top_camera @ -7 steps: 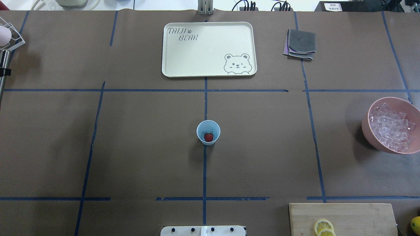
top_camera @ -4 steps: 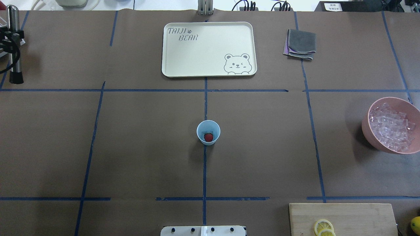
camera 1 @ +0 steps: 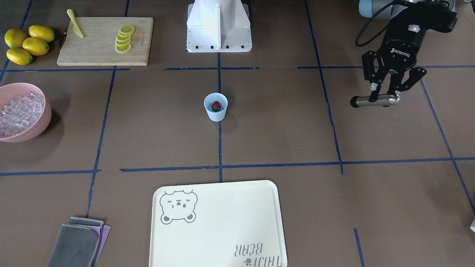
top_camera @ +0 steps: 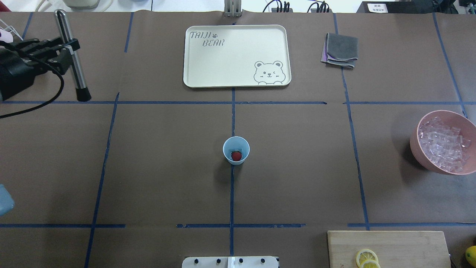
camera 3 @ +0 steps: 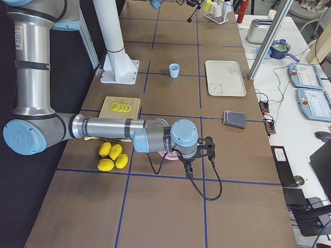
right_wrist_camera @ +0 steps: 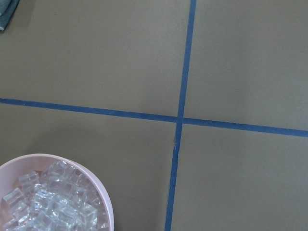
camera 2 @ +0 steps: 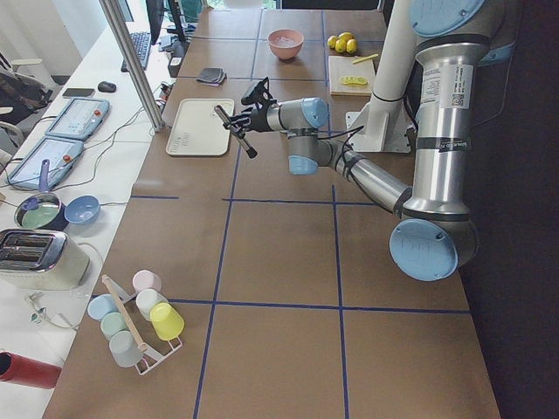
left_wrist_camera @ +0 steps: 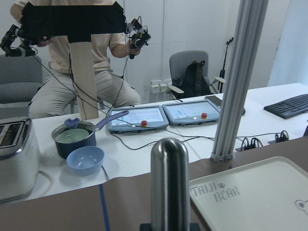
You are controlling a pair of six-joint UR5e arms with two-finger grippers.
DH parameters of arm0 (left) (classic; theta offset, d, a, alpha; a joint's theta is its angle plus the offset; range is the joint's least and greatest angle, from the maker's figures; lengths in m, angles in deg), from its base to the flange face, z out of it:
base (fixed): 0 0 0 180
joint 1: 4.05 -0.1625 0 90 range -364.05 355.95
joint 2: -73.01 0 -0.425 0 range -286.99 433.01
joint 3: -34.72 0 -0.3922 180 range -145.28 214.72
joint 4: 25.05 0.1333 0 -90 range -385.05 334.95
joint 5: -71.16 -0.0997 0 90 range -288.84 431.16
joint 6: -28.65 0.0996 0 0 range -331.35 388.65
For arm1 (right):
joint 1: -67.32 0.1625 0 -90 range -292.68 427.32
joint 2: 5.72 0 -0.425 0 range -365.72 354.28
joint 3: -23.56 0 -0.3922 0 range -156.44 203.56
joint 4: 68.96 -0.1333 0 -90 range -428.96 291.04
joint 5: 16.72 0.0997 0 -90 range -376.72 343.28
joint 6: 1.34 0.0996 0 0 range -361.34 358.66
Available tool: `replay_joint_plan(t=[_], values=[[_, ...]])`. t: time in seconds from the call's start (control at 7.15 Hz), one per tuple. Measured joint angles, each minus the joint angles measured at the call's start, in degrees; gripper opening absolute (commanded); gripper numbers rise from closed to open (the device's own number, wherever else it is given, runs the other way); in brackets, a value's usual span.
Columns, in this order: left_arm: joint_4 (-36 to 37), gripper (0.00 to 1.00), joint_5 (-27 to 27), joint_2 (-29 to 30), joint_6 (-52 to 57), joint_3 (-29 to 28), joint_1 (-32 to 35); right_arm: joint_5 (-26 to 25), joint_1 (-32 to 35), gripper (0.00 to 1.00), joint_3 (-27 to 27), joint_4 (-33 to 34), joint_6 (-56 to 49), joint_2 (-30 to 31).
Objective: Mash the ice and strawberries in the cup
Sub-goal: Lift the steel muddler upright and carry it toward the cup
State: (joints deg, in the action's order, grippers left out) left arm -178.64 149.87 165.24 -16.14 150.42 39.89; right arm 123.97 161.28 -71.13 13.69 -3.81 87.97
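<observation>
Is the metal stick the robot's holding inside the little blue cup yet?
No, the left end effector holds the metal stick far off to one side of the cup.

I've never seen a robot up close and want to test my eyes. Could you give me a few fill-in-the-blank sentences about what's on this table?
1. The pale blue cup holds one red ____.
2. The ice is piled in a pink ____.
3. The metal rod is clamped in the jaws of the robot's ____ arm.
4. The lemon slices lie on a wooden ____.
Missing words: strawberry; bowl; left; board.
</observation>
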Motion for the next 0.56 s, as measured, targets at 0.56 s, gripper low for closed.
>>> replay_joint_plan(t=[0.56], values=[[-20.94, 0.00, -9.08, 15.75, 3.80, -15.40, -15.02, 0.11, 0.00, 0.99, 0.09, -0.03, -0.03, -0.03]])
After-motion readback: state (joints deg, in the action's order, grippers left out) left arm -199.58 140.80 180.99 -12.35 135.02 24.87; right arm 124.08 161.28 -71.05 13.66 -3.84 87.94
